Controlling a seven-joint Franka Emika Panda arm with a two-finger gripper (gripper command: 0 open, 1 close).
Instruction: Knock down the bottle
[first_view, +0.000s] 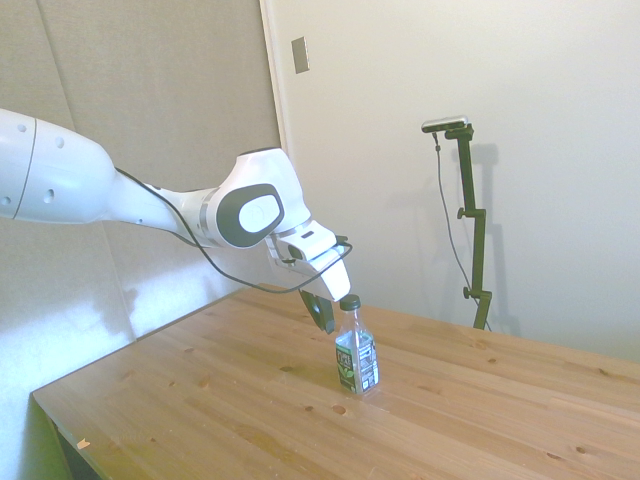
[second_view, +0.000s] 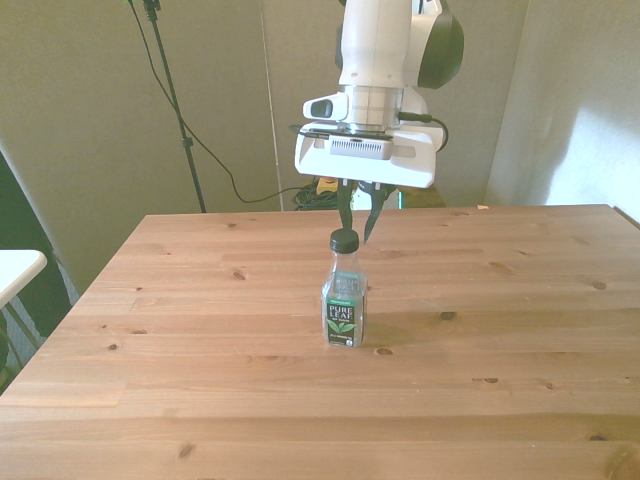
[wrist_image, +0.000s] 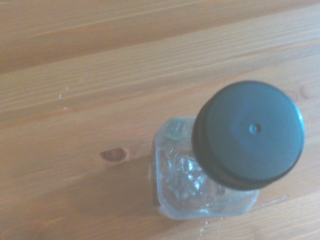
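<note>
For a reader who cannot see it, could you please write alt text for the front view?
A small clear bottle with a black cap and a dark green-and-white label stands upright near the middle of a wooden table. The white robot arm's hand hangs just behind and above the cap, fingers pointing down.

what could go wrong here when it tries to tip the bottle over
The gripper hangs just behind the black cap, at the very top of the upright bottle. A push that high might skim over the cap and leave the bottle standing. The bottle looks small and light, so a hard hit could send it sliding or rolling across the wooden table rather than simply toppling.
</note>
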